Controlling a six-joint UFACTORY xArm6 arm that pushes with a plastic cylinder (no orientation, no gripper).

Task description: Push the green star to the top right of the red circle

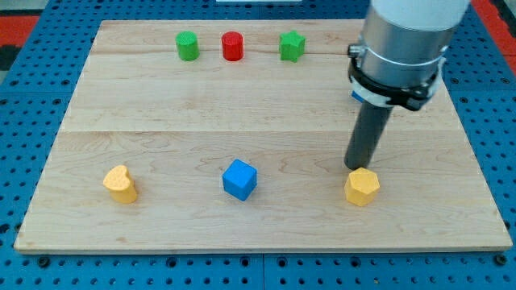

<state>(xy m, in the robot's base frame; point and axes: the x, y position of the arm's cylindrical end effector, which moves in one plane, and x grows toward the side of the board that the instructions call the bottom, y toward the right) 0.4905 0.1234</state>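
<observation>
Green star-shaped block [292, 46] sat just right of red round block [232, 46] — not yet above | my tip [355, 167] far below-right, touching yellow hexagonal block [362, 187] — gripperless rod, holding nothing | push undone

Three blocks are lined up along the desk [145, 121] near the view's top: a cylinder [187, 46] leftmost, the circle [232, 46] in the middle, the star [292, 46] rightmost. Three more are spread along the view's bottom: a heart [120, 183], a cube [239, 179], a hexagon [362, 187]. My tip [355, 167] is placed just behind the hexagon.
</observation>
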